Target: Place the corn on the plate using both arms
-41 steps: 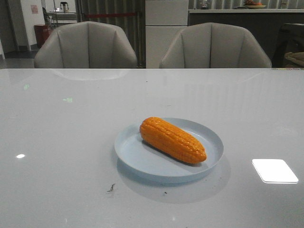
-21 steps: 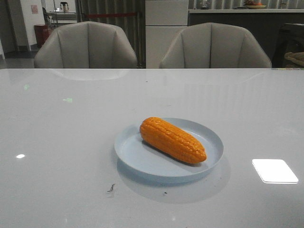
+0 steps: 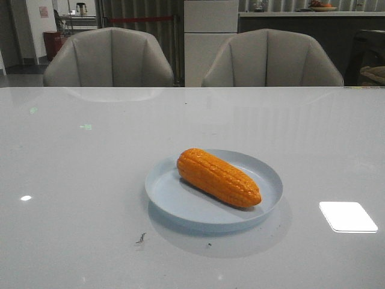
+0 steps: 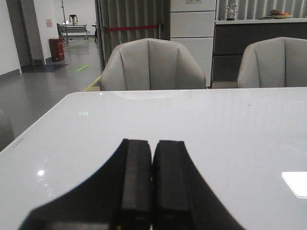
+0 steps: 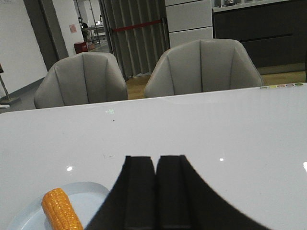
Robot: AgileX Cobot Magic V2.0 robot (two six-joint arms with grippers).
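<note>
So the corn [image 3: 218, 177] is lying right on the plate [image 3: 174, 201], a bit below and right of center in the front view. It sits diagonally, blunt end toward the upper left, tapered tip pointing lower right and stopping just short of the rim. The plate rests flat on the glossy white table [image 3: 78, 180], with a soft shadow under its near edge.

In the right wrist view you can catch the corn [image 5: 61, 209] and a slice of the plate [image 5: 91, 199] in the lower left corner, just beside the right gripper [image 5: 156, 165]. Its two black fingers are pressed together with nothing between them, and they aren't touching the corn.

The left gripper [image 4: 152, 148] is the same deal: fingers closed flat against each other, holding nothing, just bare table ahead of it.

Neither gripper shows up in the front view.

Other stuff: a tiny dark speck [image 3: 141, 239] on the table near the plate's lower left, a bright rectangular light reflection [image 3: 348, 217] at lower right, and two grey chairs [image 3: 108, 57] along the far edge of the table.
</note>
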